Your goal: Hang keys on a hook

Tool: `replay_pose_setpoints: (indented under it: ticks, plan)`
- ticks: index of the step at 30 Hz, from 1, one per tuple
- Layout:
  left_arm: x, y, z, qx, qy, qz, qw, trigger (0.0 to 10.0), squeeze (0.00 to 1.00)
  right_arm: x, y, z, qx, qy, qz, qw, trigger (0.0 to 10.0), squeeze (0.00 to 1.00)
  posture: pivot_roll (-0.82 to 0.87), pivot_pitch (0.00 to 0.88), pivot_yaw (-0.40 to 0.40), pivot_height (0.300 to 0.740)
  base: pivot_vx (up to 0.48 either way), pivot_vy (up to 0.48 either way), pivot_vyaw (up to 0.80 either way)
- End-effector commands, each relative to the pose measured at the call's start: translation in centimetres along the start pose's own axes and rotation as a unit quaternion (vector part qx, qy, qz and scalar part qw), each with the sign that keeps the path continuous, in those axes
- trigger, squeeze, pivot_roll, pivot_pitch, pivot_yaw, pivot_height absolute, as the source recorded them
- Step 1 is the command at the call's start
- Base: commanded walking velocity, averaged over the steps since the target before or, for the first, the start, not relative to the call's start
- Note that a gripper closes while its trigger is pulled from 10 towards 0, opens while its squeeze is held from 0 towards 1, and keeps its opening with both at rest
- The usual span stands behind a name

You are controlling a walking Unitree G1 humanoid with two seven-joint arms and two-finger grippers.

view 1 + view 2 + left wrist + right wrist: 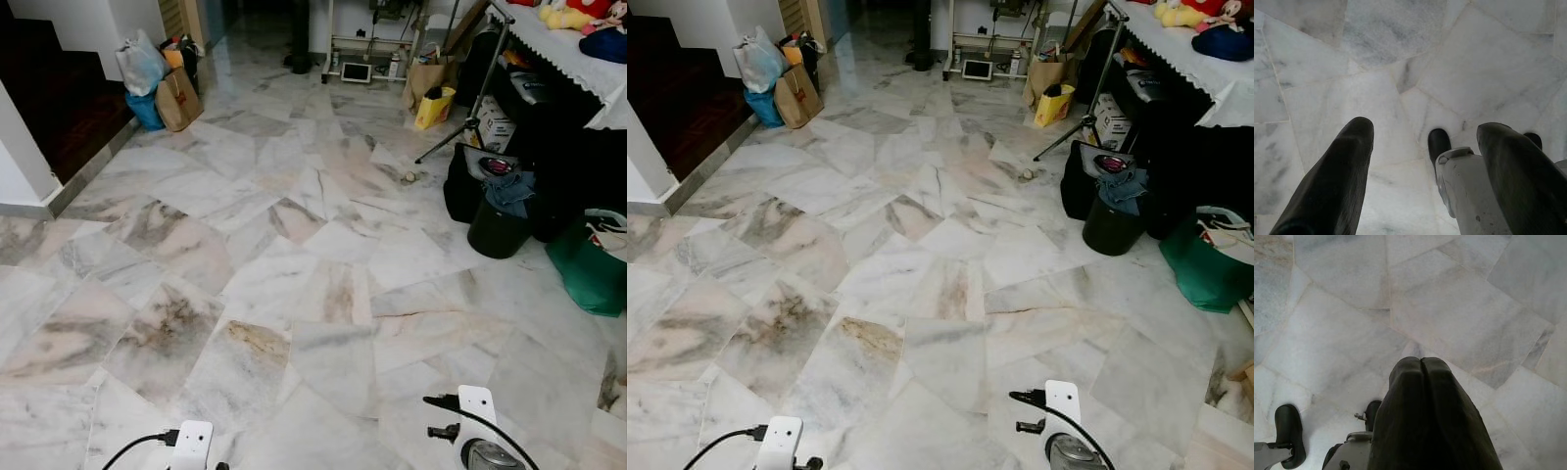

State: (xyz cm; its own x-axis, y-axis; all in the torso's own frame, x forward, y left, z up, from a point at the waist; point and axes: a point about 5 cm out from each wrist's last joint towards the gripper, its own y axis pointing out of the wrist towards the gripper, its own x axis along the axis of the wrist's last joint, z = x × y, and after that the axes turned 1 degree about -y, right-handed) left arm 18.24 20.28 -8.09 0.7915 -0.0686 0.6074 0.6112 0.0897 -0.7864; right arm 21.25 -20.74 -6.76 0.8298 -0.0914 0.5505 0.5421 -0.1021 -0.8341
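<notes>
Both arms hang low over the marble floor (pixel 294 294). My left arm (pixel 191 446) and right arm (pixel 477 421) show at the bottom edge of the head views. In the left wrist view my left gripper (pixel 1425 129) is open, its two black fingers (pixel 1342 166) spread wide above the tiles and nothing between them. My right gripper (pixel 1421 363) is shut, fingertips pressed together, and I see nothing held in it. My own feet (pixel 1439 144) stand on the floor below the grippers.
Bags (pixel 162 83) sit at the far left beside dark steps (pixel 59 98) and a white wall corner (pixel 20 157). On the right stand a cloth-covered table (pixel 568 54), a tripod (pixel 470 108), a yellow bag (pixel 434 108), a black bucket (pixel 498 230) and a green bag (pixel 588 269).
</notes>
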Motion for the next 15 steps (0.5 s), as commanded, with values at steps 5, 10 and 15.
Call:
replay_pose_setpoints:
  ticks: [5,10,15]
  plan:
    - [2.79,0.60,1.46,0.004,-0.045,0.004,0.999,10.0,0.00,-4.52,-0.43,3.17,0.057,-0.025,0.034,0.997,10.0,0.00,0.08,0.000,-0.104,0.736,0.000,0.000,0.00]
    - [2.99,0.62,1.57,0.004,-0.034,0.004,0.999,10.0,0.00,-4.45,-0.43,3.38,0.072,-0.013,0.034,0.997,10.0,0.00,0.09,0.000,-0.106,0.736,0.000,0.000,0.00]
    - [3.02,0.64,1.57,0.004,-0.028,0.006,1.000,10.0,0.00,-4.44,-0.43,3.34,0.071,-0.014,0.033,0.997,10.0,0.00,0.09,0.000,-0.108,0.736,0.000,0.000,0.00]
